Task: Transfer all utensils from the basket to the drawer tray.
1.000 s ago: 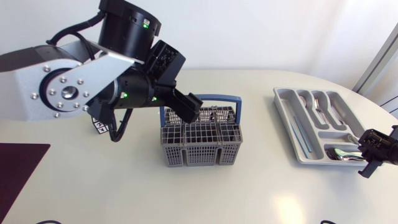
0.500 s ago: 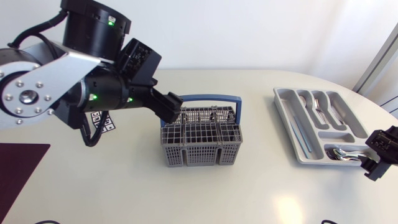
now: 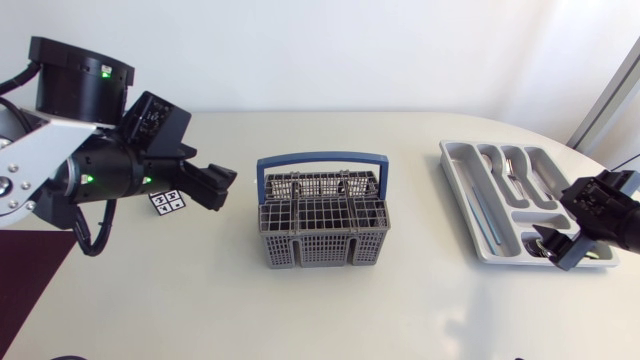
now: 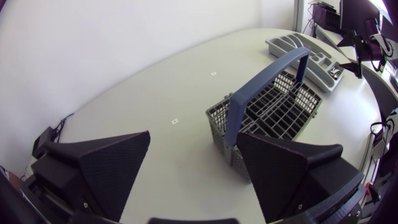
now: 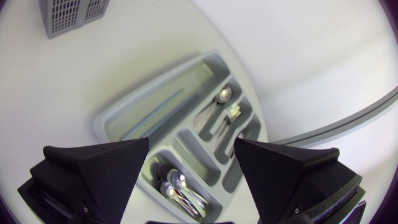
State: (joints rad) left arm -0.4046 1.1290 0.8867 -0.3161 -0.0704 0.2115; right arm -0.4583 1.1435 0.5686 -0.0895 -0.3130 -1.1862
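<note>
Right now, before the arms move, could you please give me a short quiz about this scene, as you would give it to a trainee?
1. Fill in: the handle of the basket is ___ in colour.
2. True or false: the left gripper is shut on that handle.
3. Choose one: the right gripper hangs over A) the basket, B) the drawer tray, C) the dark mat.

Key: 1 blue. 2 false: its fingers are open with nothing between them, beside the basket and apart from it. 3 B.
</note>
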